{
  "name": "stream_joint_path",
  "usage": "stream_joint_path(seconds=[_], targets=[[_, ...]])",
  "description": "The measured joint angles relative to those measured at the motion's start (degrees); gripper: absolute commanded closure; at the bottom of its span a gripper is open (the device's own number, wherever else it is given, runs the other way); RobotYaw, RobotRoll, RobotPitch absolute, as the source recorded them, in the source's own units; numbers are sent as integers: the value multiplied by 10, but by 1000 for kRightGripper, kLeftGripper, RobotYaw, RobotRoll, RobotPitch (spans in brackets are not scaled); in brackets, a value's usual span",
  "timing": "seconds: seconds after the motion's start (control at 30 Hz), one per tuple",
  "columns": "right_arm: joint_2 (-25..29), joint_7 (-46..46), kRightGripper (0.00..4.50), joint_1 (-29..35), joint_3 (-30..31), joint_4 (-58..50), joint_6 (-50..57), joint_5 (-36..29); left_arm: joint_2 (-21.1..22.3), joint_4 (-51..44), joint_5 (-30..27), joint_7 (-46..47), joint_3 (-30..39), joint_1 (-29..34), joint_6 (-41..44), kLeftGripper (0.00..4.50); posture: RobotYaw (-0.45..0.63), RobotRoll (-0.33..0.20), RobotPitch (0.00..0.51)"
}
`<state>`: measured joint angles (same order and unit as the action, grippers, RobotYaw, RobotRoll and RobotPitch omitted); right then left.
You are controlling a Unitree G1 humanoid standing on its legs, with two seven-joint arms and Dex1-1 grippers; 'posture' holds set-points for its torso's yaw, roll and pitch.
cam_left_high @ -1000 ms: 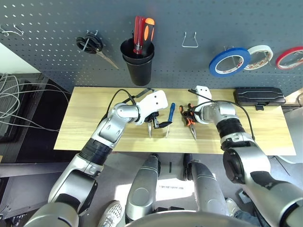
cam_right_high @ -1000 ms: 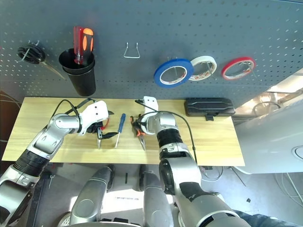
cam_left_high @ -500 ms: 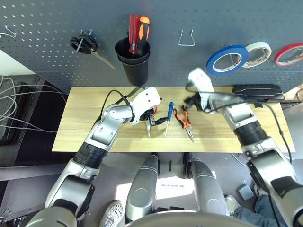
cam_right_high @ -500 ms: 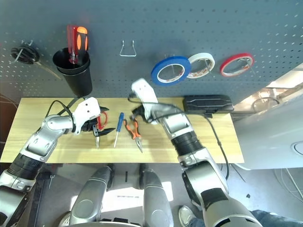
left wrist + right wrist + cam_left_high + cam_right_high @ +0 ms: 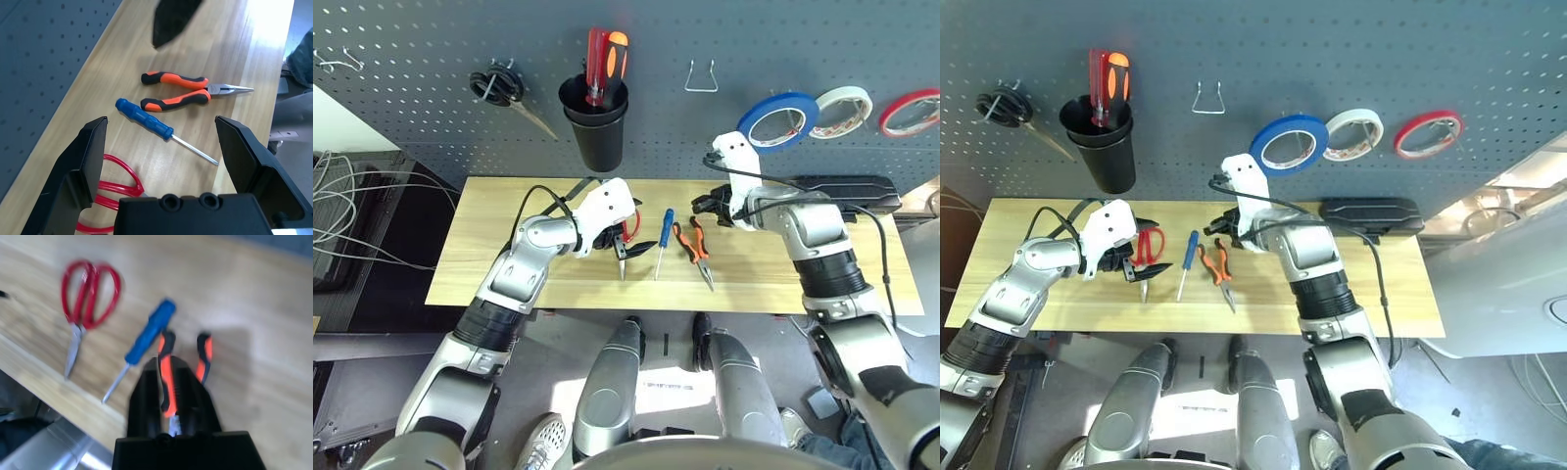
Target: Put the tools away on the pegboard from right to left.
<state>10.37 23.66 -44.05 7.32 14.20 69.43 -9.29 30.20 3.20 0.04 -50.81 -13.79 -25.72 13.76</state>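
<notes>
The blue tape ring (image 5: 783, 121) hangs on the pegboard (image 5: 431, 59) at the right. On the table lie the red-handled scissors (image 5: 1148, 243), the blue screwdriver (image 5: 662, 235) and the orange-and-black pliers (image 5: 693, 251), side by side from left to right. My left gripper (image 5: 634, 253) stands wide open well above the scissors, touching nothing. My right gripper (image 5: 710, 206) hovers behind the pliers' handles. Its fingers (image 5: 144, 396) stand only a narrow slit apart, and they hold nothing.
A black cup (image 5: 595, 122) with red and orange screwdrivers hangs at the pegboard's middle, black-handled scissors (image 5: 504, 93) to its left, an empty wire hook (image 5: 702, 78) to its right. White tape (image 5: 842, 108) and red tape (image 5: 911, 113) hang far right. A black case (image 5: 847, 191) lies on the table (image 5: 862, 264).
My right gripper has lifted off the pliers and drawn back toward the pegboard; the pliers stay on the table. My left gripper has stayed over the scissors. The camera has barely shifted.
</notes>
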Motion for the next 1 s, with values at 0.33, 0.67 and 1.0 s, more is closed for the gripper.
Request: stream_joint_path(seconds=[0.33,0.67,1.0], targets=[[-46,-70,32,-31,29,150,-57,52,0,20,0,-9,-1,-5,0,0,190,0,342],[-59,-95,32,-28,29,166,-58,74,1,23,0,-9,0,-8,0,0,186,0,347],[-66,-111,32,6,11,211,-104,79,-1,34,0,-8,0,-9,-1,0,191,0,353]])
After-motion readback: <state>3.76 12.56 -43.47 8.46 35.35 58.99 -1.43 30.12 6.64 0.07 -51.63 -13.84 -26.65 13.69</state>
